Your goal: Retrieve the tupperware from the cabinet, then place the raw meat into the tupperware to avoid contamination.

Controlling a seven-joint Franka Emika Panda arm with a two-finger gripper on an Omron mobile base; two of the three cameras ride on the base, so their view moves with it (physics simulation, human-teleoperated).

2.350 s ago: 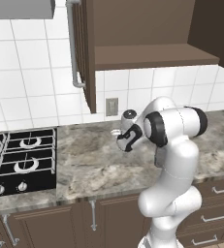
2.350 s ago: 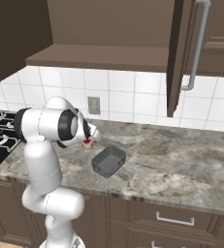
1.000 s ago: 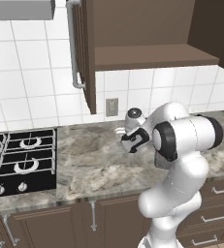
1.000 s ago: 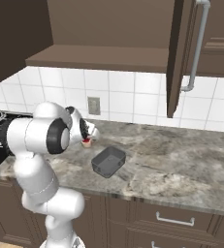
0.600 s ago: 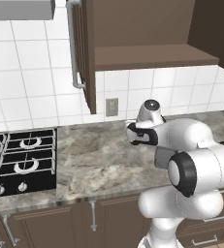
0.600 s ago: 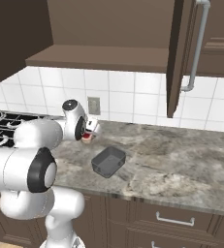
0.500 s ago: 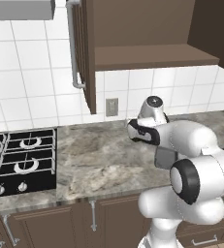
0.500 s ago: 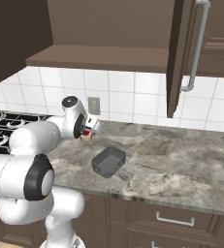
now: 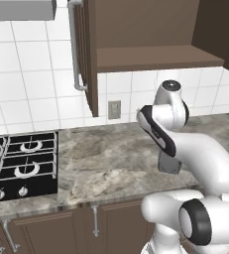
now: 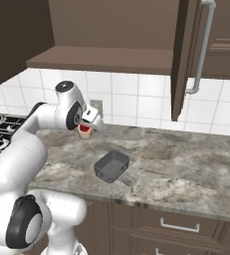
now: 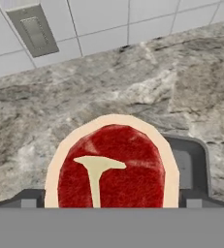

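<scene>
Centrally, a mottled grey stone counter [image 10: 186, 169] meets white wall tiles [image 10: 136, 107] bearing one outlet [image 11: 35, 30]. One open dark wooden cabinet [image 10: 186, 55] hangs above. One shallow grey tupperware [image 10: 111, 166] rests on the counter. The gripper [image 10: 86, 130] pinches one red, tan-rimmed raw meat [image 11: 111, 167] above the stone, near the wall.

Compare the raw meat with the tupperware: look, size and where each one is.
The raw meat is red with a pale tan rim; the tupperware is plain dark grey. The meat is rounded and smaller; the tupperware is squarish and larger. The meat is held above the counter in the gripper; the tupperware rests on the counter, open and empty.
</scene>
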